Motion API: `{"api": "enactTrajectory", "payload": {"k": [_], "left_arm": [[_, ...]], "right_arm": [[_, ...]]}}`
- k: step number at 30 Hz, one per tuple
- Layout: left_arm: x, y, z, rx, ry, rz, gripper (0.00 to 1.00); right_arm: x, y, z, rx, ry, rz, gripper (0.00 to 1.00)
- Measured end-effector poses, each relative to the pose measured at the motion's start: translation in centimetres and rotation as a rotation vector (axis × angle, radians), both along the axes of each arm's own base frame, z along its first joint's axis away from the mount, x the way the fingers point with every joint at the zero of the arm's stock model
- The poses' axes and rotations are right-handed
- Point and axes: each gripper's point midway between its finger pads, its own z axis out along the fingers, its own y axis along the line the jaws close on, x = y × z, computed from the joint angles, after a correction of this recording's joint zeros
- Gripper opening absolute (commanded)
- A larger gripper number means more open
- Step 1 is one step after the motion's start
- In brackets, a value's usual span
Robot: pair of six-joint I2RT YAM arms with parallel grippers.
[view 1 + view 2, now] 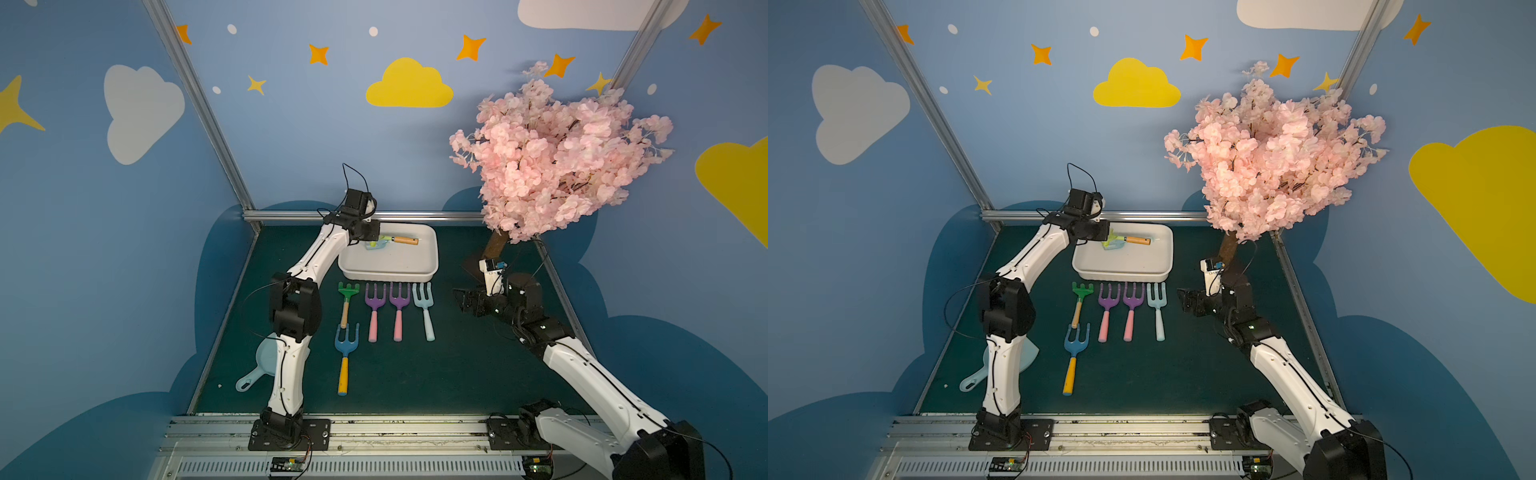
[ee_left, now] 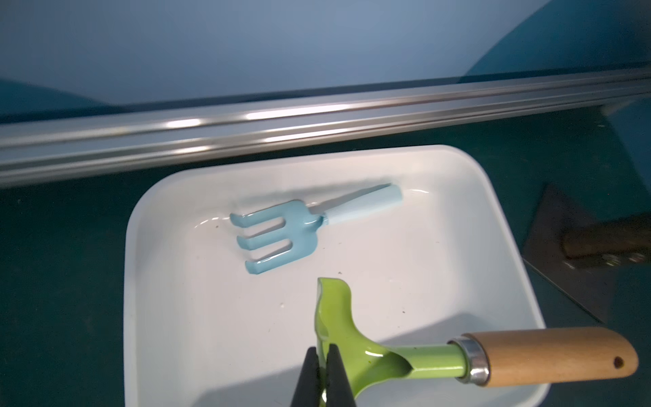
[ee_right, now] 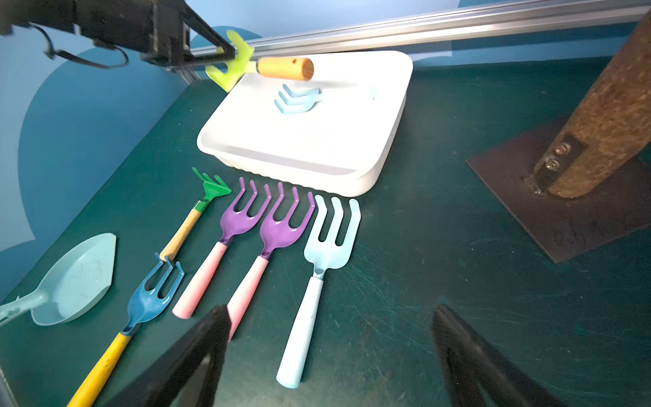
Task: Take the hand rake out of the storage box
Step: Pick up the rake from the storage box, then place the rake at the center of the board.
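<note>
Left gripper (image 2: pixel 322 352) clamps lime hand rake (image 2: pixel 433 359) head (over storage box (image 2: pixel 211 334))

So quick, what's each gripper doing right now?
Left gripper: closed on the lime-green hand rake with a wooden handle.
Right gripper: open, holding nothing.
</note>
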Motion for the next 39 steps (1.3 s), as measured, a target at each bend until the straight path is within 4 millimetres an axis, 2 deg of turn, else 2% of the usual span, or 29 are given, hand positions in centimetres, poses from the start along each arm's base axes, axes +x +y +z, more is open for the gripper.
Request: {"api": "enactTrajectory", "payload": {"k": [3,7,12,15,18,21,25,29,33,39], "left_arm": [[-4.1,-1.7,2.1,-0.034,-0.052,-0.198,0.03],[-11.6,-3.5,2.2,-0.042,-0.092,-0.449,0.03],[-21.5,-4.4,-0.8,0.013,-0.106,-0.707,0.03],[-26.9,-3.6,-3.6,0.033,-0.091,-0.821,0.03],[-30.4,-2.4,-5.6,0.054,-0.081,-0.885,0.03],[-31.9,-1.9,-6.3,0.079,-0.094,-0.929,0.03],[-32.5,-2.4,-6.9,0.116,-0.104,-0.984,0.03],[-32.9,-2.8,-9.7,0.186,-0.030,-1.023,0.03],[-33.3,-2.3,-13.0,0.252,0.078,-1.040,0.03],[-33.3,-1.7,-14.8,0.346,0.116,-1.046,0.03]], "right_arm": [[-0.5,-1.2,0.1,-0.027,0.002,-0.051,0.92],[-1.0,-3.5,1.0,-0.039,-0.013,-0.148,0.92],[-1.2,-5.4,1.2,-0.025,-0.005,-0.230,0.92],[-1.2,-6.0,0.6,-0.022,0.018,-0.254,0.93],[-1.2,-6.0,0.3,-0.011,0.031,-0.261,0.92],[-1.5,-5.9,-0.6,-0.003,0.057,-0.261,0.92],[-1.9,-5.8,-2.0,0.000,0.093,-0.258,0.93],[-2.0,-5.8,-2.6,0.003,0.106,-0.260,0.92],[-2.0,-5.9,-2.8,0.002,0.109,-0.265,0.92],[-2.0,-6.2,-3.3,0.000,0.112,-0.273,0.92]]}}
